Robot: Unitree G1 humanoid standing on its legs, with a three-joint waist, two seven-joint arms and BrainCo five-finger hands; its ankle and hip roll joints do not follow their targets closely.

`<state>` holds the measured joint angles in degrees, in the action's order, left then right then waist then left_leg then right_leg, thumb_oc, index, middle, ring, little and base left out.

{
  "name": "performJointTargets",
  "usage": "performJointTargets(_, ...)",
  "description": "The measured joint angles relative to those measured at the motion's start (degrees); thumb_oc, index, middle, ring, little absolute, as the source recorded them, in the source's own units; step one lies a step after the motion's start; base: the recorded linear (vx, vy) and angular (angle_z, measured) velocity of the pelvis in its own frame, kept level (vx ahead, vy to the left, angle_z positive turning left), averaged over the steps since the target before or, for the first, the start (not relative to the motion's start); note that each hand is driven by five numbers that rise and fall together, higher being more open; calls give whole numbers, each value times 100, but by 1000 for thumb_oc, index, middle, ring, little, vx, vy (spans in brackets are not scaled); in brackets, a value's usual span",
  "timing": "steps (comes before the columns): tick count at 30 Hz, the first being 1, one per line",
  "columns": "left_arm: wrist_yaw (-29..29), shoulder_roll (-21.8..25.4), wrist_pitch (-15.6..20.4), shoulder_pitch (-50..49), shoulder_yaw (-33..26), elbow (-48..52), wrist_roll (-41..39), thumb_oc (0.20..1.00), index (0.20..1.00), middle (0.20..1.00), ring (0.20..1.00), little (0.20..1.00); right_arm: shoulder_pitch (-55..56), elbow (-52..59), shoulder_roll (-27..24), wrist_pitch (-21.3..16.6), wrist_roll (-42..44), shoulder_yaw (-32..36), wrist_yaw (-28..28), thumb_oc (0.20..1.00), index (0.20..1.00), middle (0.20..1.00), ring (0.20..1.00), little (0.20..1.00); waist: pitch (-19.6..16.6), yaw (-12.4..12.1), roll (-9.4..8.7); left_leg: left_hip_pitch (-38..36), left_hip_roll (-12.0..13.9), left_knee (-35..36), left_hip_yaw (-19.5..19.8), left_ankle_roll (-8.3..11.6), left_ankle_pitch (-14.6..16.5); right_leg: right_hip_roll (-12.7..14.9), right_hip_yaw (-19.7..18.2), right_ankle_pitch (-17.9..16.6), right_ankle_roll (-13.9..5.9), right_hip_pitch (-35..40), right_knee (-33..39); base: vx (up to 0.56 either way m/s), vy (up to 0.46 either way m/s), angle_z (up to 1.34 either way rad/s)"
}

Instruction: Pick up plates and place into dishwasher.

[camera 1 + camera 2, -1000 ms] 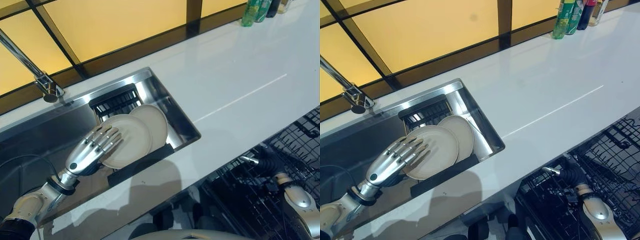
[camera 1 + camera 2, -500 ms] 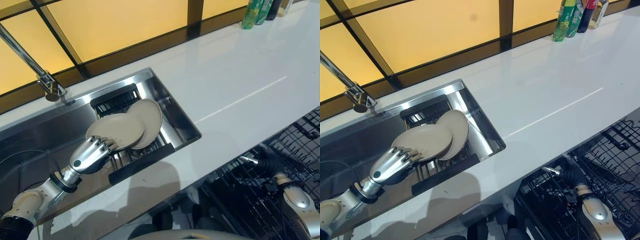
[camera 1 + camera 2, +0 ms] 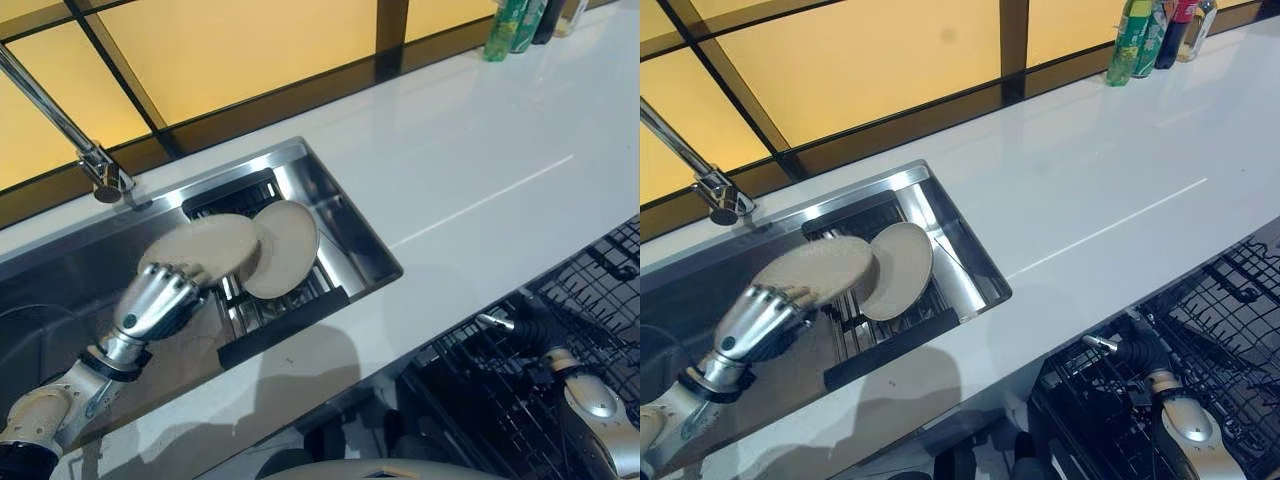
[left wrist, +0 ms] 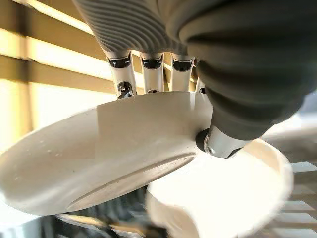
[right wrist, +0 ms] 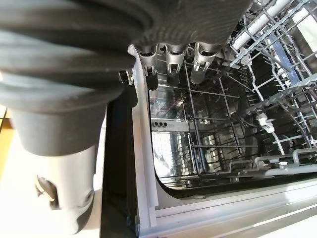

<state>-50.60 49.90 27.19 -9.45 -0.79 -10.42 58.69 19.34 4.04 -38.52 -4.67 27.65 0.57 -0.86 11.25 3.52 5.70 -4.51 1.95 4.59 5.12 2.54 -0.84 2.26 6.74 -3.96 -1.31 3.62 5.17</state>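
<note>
Plate (image 3: pixel 205 247) in the left hand (image 3: pixel 152 303) lies nearly flat, its face up and its broad side stretching from the fingers (image 4: pixel 121 84) toward frame right, over the steel sink (image 3: pixel 330 205) at centre left; the fingers curl over its near rim and the thumb presses from below. A second plate (image 3: pixel 285 247) leans on edge just right of it in the dark rack (image 3: pixel 280 322), the two rims overlapping. Faucet (image 3: pixel 95 170) stands at upper left, bottles (image 3: pixel 510 25) at the top right corner, and the white tabletop (image 3: pixel 480 150) spreads wide between. The right hand (image 5: pixel 168 59) hangs over the open dishwasher basket (image 5: pixel 218 134) at lower right, fingers straight, holding nothing.
</note>
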Motion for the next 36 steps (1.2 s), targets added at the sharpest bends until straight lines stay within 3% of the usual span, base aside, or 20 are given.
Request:
performJointTargets(5, -151, -392, 2, 12, -648, 219, -229, 200, 200, 200, 200, 200, 25, 0, 208, 72, -31, 24, -57, 1000, 1000, 1000, 1000, 1000, -59, -38, -68, 0, 22, 2, 15, 14, 3, -21, 14, -3, 15, 3, 0, -19, -32, 1)
performJointTargets(13, -23, -658, 250, 75, -1204, 1285, -953, 200, 200, 200, 200, 200, 123, 0, 401, 228, -233, 66, -275, 1000, 1000, 1000, 1000, 1000, -208, -135, -167, 5, 24, 12, 40, 14, 4, -25, 27, -3, 19, 3, -1, -44, -33, 1)
performJointTargets(21, 396, -656, 433, 203, -1211, 1866, -1350, 200, 200, 200, 200, 200, 133, 8, 376, 728, -686, 130, -115, 1000, 1000, 1000, 1000, 1000, -502, -122, -234, 0, 24, 52, 42, 8, 1, -24, 29, 15, 24, -10, 0, -42, -21, 1)
performJointTargets(29, 649, -334, 334, 344, -1210, 2088, -1878, 200, 200, 200, 200, 200, 129, 8, -768, 1525, -1498, 424, 1681, 1000, 1000, 1000, 1000, 1000, -628, -107, -426, -80, 1, 73, -33, 10, -9, -1, -16, 63, -26, 30, -1, -9, -8, -1)
performJointTargets(34, 676, -307, 231, 348, -1210, 2167, -1953, 200, 200, 200, 200, 200, 127, 66, -1264, 1568, -1698, 685, 2808, 1000, 1000, 1000, 1000, 1000, -578, -88, -541, -134, -5, 59, -172, 25, -5, 1, -109, 53, -10, 31, -1, -38, -26, -9)
performJointTargets(36, 677, -215, 229, 348, -1210, 2192, -1953, 200, 200, 200, 200, 200, 124, 212, -1427, 1403, -1670, 840, 3089, 1000, 1000, 1000, 1000, 1000, -530, -76, -608, -190, -2, 53, -204, 25, 10, -4, -146, 55, -14, 58, 0, -36, -22, -10)
